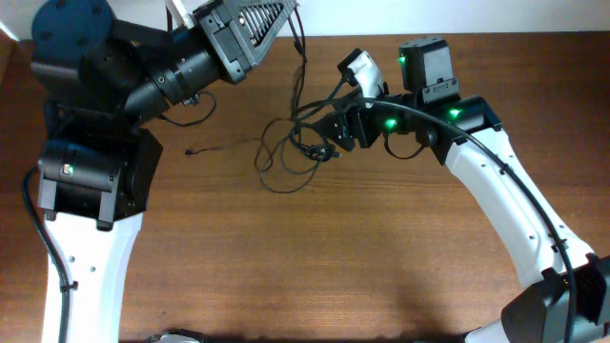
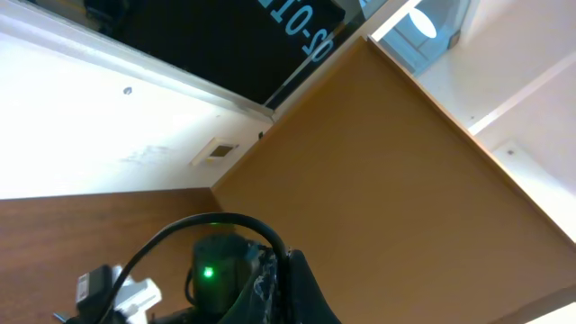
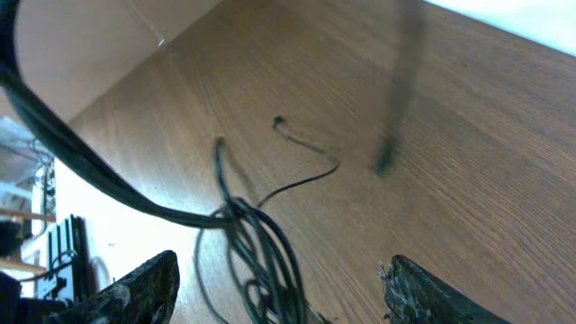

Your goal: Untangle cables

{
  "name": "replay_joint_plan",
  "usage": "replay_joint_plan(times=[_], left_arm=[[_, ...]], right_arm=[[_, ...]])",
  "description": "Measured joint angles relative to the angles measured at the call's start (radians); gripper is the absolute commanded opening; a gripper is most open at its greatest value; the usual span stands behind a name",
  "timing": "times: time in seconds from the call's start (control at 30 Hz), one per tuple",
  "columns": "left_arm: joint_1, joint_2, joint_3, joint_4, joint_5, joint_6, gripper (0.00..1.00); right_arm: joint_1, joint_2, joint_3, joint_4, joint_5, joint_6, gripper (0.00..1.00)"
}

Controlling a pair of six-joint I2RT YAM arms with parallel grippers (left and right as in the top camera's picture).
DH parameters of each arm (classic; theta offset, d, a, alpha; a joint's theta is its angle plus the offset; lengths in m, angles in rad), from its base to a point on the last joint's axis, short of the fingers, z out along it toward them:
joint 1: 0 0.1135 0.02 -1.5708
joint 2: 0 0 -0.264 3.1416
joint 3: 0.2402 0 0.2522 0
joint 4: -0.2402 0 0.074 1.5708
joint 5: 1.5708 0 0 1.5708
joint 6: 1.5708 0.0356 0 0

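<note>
The cables (image 1: 286,152) are thin black cords hanging in a loose tangle above the wooden table (image 1: 334,257), back centre. One cord end (image 1: 193,151) trails off to the left. Another strand (image 1: 299,67) rises from the tangle to my left gripper (image 1: 289,14), which is raised at the back and looks shut on it (image 2: 288,279). My right gripper (image 1: 312,139) is at the tangle's right side. In the right wrist view it is open (image 3: 288,292), with the looped cords (image 3: 265,252) between its fingers and a loose end (image 3: 306,144) beyond.
The left arm's dark wrist is raised at the left, and the white right arm (image 1: 515,210) reaches in from the right. The table's back edge meets a white wall (image 2: 90,117).
</note>
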Motion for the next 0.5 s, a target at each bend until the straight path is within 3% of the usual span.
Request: replay_joint_plan(times=[0.13, 0.2, 0.37, 0.5], left_arm=[[0.000, 0.000, 0.000, 0.001, 0.005, -0.017, 0.00], [0.000, 0.000, 0.000, 0.012, 0.015, -0.032, 0.00], [0.000, 0.000, 0.000, 0.016, 0.038, -0.052, 0.00], [0.000, 0.001, 0.000, 0.051, 0.073, -0.087, 0.00]], right_arm=[[0.055, 0.000, 0.000, -0.008, 0.005, -0.017, 0.73], [0.073, 0.000, 0.000, -0.029, 0.039, -0.020, 0.63], [0.077, 0.001, 0.000, -0.046, 0.101, -0.029, 0.60], [0.077, 0.003, 0.000, -0.045, 0.143, -0.034, 0.52]])
